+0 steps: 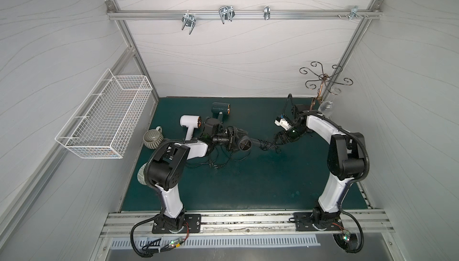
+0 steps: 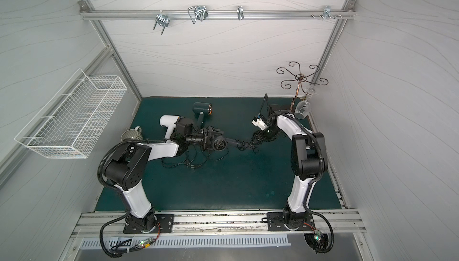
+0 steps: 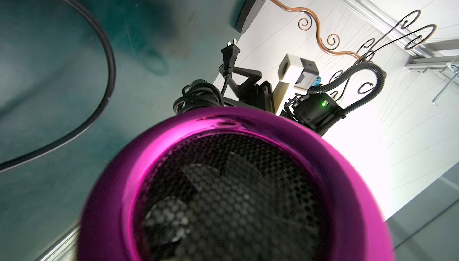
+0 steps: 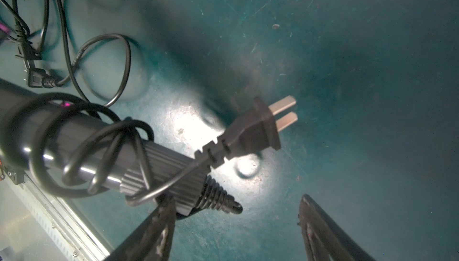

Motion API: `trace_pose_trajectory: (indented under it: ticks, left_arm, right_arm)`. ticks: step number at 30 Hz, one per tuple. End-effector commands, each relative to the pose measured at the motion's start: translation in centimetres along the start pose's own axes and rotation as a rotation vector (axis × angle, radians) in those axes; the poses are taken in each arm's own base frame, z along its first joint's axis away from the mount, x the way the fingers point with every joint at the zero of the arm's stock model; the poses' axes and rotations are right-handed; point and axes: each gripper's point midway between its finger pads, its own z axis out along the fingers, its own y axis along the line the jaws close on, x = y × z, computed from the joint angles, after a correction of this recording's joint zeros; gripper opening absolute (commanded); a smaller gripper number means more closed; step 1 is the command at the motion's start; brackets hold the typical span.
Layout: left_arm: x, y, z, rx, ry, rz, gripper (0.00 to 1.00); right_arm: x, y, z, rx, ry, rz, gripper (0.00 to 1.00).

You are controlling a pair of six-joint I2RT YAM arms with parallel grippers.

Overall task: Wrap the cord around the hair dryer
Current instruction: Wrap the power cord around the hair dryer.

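A black hair dryer with a magenta rim hangs over the mat in both top views. My left gripper is shut on its head, and its fingers are hidden in the left wrist view. The handle points toward my right arm. The black cord is looped several times around it. The plug sticks out free past the handle's end. My right gripper stands open just beyond that end, holding nothing, with one of its fingers close beside the cord's ribbed sleeve.
A white dryer and a dark green dryer lie behind my left arm, their loose cords spread on the green mat. A mug sits at the left. A wire basket hangs on the left wall. A scrolled glass rack with a wine glass stands back right.
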Motion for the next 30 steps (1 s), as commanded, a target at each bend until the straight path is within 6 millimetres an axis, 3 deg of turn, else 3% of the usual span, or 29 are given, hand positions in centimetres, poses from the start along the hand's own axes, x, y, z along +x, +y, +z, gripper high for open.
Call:
trace_pose_trajectory:
  ticks: [1,19,30]
  left_arm:
    - [1.7,-4.2,-0.6,0.098,0.034,0.104,0.0]
    - [1.3,-4.7,-0.6,0.109,0.023,0.092,0.0]
    - [1.2,-4.9,-0.7,0.118,0.019,0.092,0.0]
  right_arm:
    - [0.8,0.7,-1.0,-0.011,0.002,0.017,0.78]
    - [0.7,2.0,-3.1,-0.029,-0.049,0.007,0.8]
    - [-0.5,4.3,-3.6,-0.131,-0.19,0.0,0.81]
